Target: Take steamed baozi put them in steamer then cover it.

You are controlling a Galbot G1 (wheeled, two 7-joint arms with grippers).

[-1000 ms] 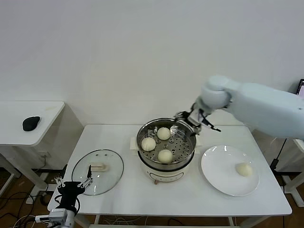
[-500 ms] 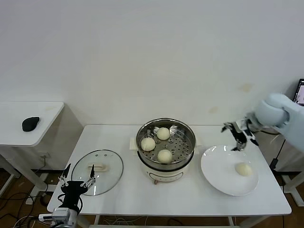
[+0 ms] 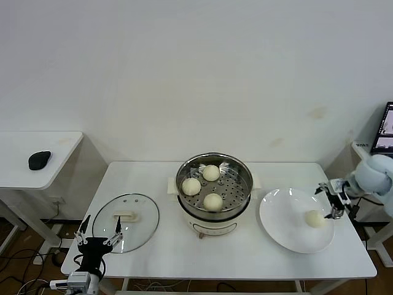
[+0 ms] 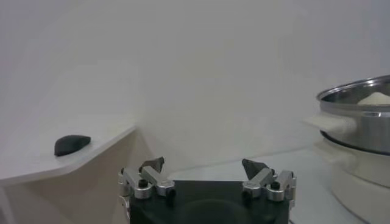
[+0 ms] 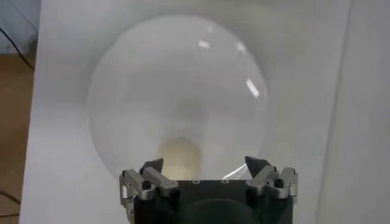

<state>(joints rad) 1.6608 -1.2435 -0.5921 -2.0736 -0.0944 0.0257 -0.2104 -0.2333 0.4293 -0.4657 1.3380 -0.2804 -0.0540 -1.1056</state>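
Three steamed baozi [image 3: 203, 184] already sit in the steamer [image 3: 214, 189]; the last one [image 3: 315, 219] lies on the plate [image 3: 288, 236]. The right pincer [image 3: 332, 200] hangs just beside it, wide and empty, apparently lining up a pick. The left pincer [image 3: 98, 234] waits wide near the cover [image 3: 126, 214] on the tabletop [image 3: 233, 258].

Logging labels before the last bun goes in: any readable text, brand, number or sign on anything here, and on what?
None can be read.
Cream-white electric pot base under the round steel steamer basket: a small front control, no legible marking.
Screen at the right edge of the head view: lit, content too small to read.
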